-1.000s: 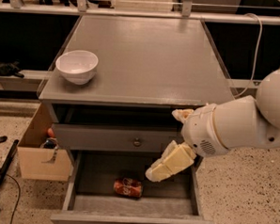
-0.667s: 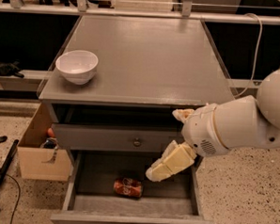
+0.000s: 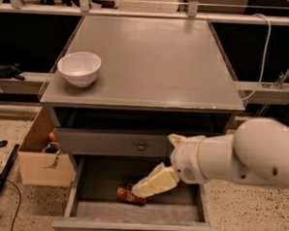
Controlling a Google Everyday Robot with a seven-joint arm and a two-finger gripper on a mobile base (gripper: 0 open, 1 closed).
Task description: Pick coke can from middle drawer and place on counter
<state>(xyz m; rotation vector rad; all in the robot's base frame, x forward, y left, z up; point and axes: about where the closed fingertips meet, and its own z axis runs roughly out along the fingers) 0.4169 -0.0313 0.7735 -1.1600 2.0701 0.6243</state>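
The coke can lies on its side on the dark floor of the open middle drawer, left of the middle. My gripper, cream-coloured at the end of the big white arm, reaches down into the drawer from the right. Its tip is right at the can's right end and covers part of it. The grey counter is above, with its front edge over the drawers.
A white bowl stands on the counter's left front. A shut drawer front with a round knob is above the open drawer. An open cardboard box stands on the floor to the left of the cabinet. A black pole lies beside it.
My gripper has moved down and to the left, from above the drawer's right half to the can's right end. The can has not moved.
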